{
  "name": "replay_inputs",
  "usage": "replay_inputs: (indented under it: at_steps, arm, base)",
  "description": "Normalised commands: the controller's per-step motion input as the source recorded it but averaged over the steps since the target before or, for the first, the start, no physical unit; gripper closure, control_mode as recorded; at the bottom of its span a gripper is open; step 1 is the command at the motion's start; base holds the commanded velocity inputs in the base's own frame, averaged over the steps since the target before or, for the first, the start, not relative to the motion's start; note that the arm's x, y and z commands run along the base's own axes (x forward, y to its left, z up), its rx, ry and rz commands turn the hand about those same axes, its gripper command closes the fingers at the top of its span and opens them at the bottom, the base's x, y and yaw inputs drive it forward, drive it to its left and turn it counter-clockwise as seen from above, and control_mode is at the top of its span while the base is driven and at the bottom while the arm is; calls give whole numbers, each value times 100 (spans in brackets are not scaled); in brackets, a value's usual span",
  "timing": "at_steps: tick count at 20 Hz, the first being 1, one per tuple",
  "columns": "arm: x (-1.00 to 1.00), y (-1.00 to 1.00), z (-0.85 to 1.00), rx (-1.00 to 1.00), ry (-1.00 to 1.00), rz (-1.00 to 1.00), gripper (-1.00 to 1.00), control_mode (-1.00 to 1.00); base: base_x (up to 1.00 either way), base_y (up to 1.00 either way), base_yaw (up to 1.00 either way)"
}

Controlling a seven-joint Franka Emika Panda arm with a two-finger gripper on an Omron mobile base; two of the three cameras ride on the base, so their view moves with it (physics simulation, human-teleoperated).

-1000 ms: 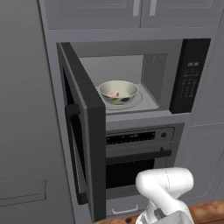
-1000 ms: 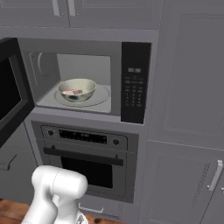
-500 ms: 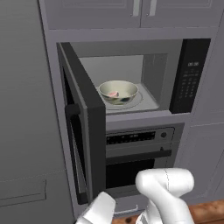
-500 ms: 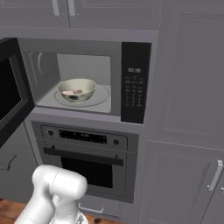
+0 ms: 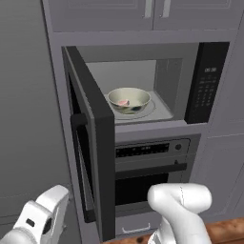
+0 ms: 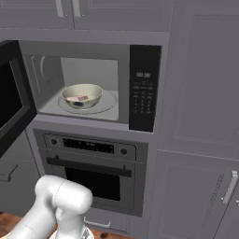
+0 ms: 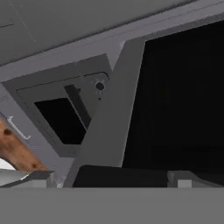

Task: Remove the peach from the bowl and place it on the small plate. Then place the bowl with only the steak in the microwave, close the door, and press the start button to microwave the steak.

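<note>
- Left base view shows the bowl (image 5: 129, 100) sitting on the turntable inside the microwave (image 5: 143, 86), with the steak (image 5: 123, 102) as a pink patch in it; I see no peach in the bowl.
- My arm has swung out to the lower left: a second ago only its white elbow showed at the bottom of this view, half a second ago a link was just rising at the bottom edge, and now the wrist end stands clearly beside the door (image 5: 90, 138), on its outer side.
- Bowl, steak and door have not moved over that second; the door is wide open, edge-on to this camera.
- Hand view looks at close range along the door's grey frame and dark window (image 7: 183, 92), with the oven (image 7: 65, 109) beyond.
- My end effector (image 7: 109, 178) shows only as two dark tips at the bottom of the hand view, and I cannot tell whether it is open or closed; it seems to hold nothing.
- I judge loading is done and I am getting behind the door to push it shut.
- Pressing start on the keypad (image 6: 144, 93) comes after that.
</note>
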Motion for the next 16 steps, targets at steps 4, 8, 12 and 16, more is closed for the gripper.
replay_inputs:
  at_steps: [4,8,12,16]
  arm:
    - [93,22,-41,-26,23,-3,-100,-100]
    - [79,-3,-17,-14,27,-5,-100,-100]
    - [18,-51,0,-6,15,-2,-100,-100]
    - [1,-88,0,0,12,0,-100,-100]
  base:
    - [0,0,0]
    - [0,0,0]
    - [0,0,0]
    - [0,0,0]
